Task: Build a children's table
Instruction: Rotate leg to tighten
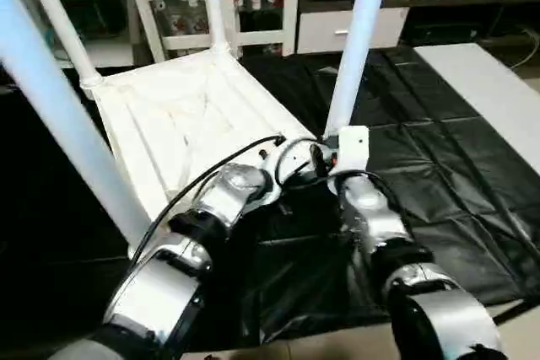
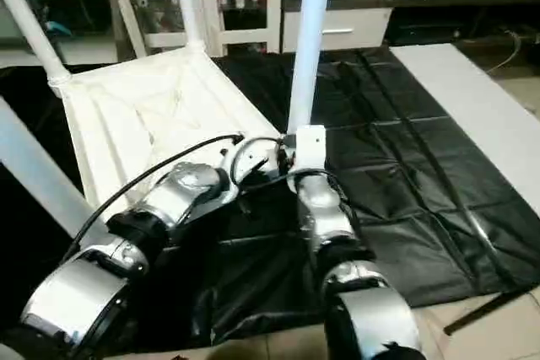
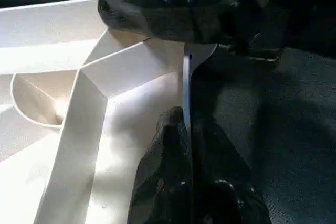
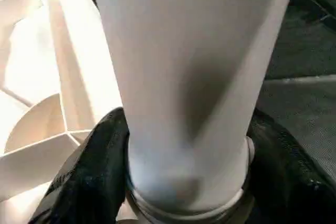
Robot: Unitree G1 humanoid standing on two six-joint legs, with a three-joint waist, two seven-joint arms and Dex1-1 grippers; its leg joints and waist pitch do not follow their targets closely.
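Right fingers (image 4: pixel 184 182) hugged the upright leg (image 1: pixel 359 48) at its base, mid-frame (left fingers (image 3: pixel 184 145) pinched the top's rim (image 3: pixel 187 85)).

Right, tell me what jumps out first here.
The white table top lies upside down on the black cloth, its legs sticking up. At its near corner, the right gripper clasps one leg at the base, and the left gripper pinches the top's rim beside it.

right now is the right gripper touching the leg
Touching. In the right wrist view the right gripper has a black finger pressed against each side of the leg, just above its base.
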